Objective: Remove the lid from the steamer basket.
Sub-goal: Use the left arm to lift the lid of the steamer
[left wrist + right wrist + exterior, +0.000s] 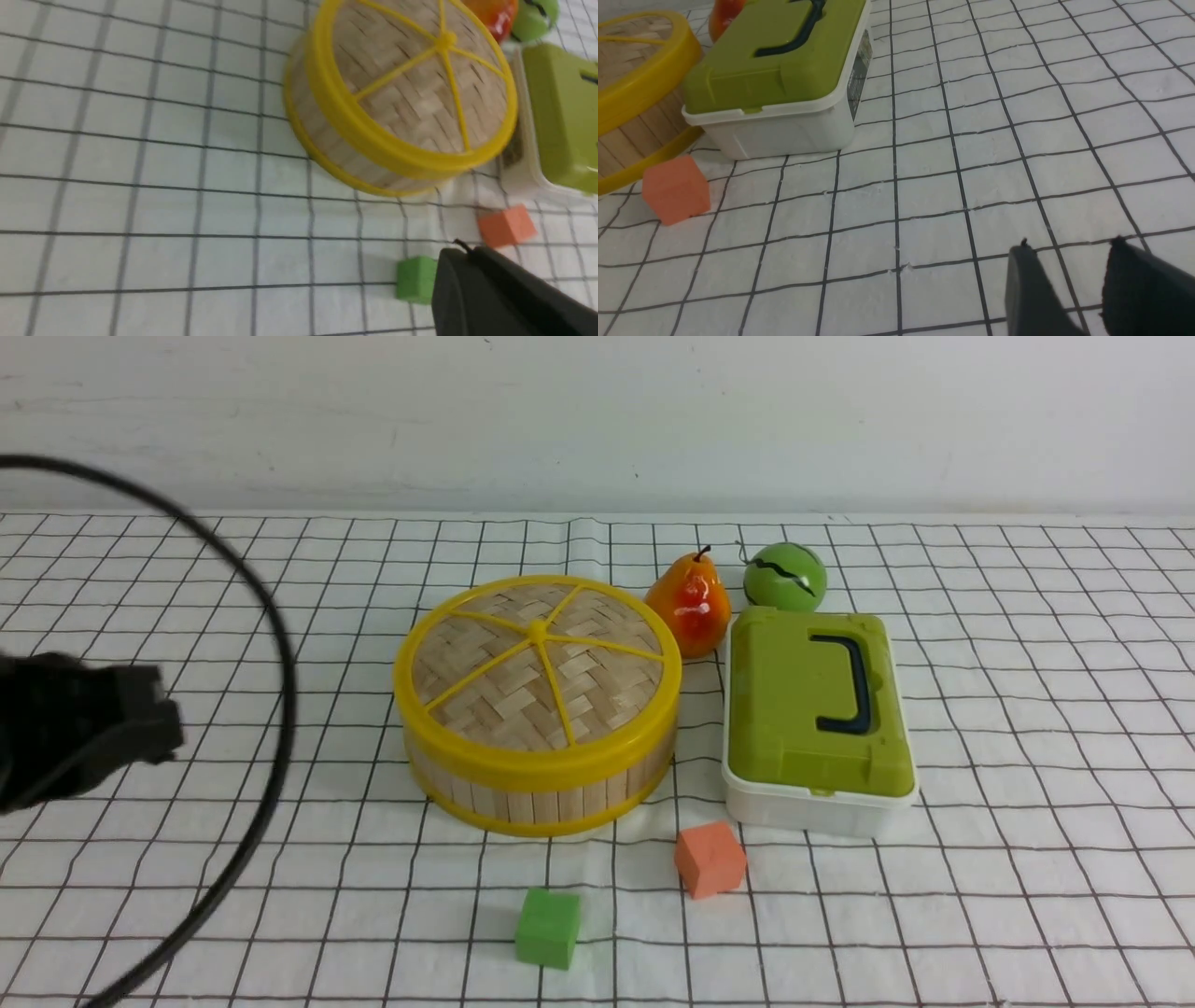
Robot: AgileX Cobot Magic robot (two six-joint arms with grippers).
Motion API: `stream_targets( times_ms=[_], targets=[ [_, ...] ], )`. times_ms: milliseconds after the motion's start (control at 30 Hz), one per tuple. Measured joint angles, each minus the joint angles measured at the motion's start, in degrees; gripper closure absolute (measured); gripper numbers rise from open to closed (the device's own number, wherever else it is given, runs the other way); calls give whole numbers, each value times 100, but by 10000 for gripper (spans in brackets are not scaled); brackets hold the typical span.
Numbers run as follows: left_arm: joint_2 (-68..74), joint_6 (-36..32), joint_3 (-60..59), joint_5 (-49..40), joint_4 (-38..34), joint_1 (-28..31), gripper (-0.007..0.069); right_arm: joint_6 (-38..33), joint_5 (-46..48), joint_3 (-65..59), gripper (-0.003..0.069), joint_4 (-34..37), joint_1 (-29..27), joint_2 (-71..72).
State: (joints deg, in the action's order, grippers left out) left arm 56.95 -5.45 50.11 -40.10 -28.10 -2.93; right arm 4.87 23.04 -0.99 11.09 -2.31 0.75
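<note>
Closed left hand (163, 723) at 9 o'clock of the steamer basket (541, 789), well apart from it, gripping nothing, touching nothing. In its own wrist view just one dark wedge, no gap between the fingers. Blurred and cut off by the frame edge in the front view. Black cable (280, 709) arcing just beside it.

Open right hand (1070, 242), visible only in its own wrist view: two dark matte fingers (1031, 289) parted, bare cloth (924, 186) between them, nothing held or touched. Cut off at the frame edge, full shape not readable.

Lid (537, 658) seated on the steamer basket, mid-desk. Round shallow disc, woven bamboo in a herringbone pattern, thick glossy yellow plastic rim, thin yellow spokes to a central hub. Basket below: low, round, upright light wooden slats, yellow plastic ring at the foot. Inside hidden by the lid.

At 3 o'clock of the basket, just beside it: white rectangular plastic box (803, 803), rounded corners, olive-green cover, dark curved handle (850, 686) lying in it. At 1 o'clock: glossy orange-yellow pear (693, 607) near the rim, contact not readable. At 2 o'clock, farther back: green ball (784, 576) with a dark zigzag line, lower part hidden behind the box. At 5 o'clock: matte orange cube (709, 859). At 6 o'clock: matte green cube (548, 927). Both apart from the basket.

Desk (1027, 756) under the white, black-gridded cloth, slightly wrinkled.
</note>
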Motion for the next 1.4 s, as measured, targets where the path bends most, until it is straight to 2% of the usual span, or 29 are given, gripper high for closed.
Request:
stream_targets(
  times_ms=[167,300,367,400,433,467,533,567,600,733,767,800,900,1000,1167,1400],
  targets=[
    [1381,-782,1073,-334,-1151,-9,637,0,0,0,419,-5,0,0],
    [2176,-873,1843,-433,-1191,-342,637,0,0,0,419,-5,0,0],
    [2527,-879,2331,-453,-962,-656,637,0,0,0,419,-5,0,0],
    [2921,-832,2830,-453,-547,-1046,637,0,0,0,419,-5,0,0],
    [2964,-815,2830,-453,-485,-1046,637,0,0,0,419,-5,0,0],
    [3298,-584,3286,-462,158,-1386,637,0,0,0,419,-5,0,0],
    [3678,-155,3707,-468,949,-1685,636,0,0,0,419,-5,0,0],
    [3714,-110,3745,-468,949,-1712,636,0,0,0,419,-5,0,0],
    [3995,222,4026,-455,1610,-1908,631,0,0,0,419,-5,0,0],
    [4598,926,4561,-493,2907,-2235,548,0,0,0,419,-5,0,0],
    [4653,997,4583,-498,2947,-2245,535,0,0,0,419,-5,0,0],
    [4832,1218,4740,-505,3165,-2303,475,0,0,0,419,-5,0,0],
    [5174,1491,4949,-470,3323,-2326,361,0,0,0,419,-5,0,0],
    [5492,1551,5116,-445,3393,-2326,291,0,0,0,419,-5,0,0],
    [5877,1556,5287,-268,3447,-2326,284,0,0,0,419,0,0,0],
    [6130,1556,5283,-23,3589,-2326,390,0,0,0,419,-5,0,0]
  ],
)
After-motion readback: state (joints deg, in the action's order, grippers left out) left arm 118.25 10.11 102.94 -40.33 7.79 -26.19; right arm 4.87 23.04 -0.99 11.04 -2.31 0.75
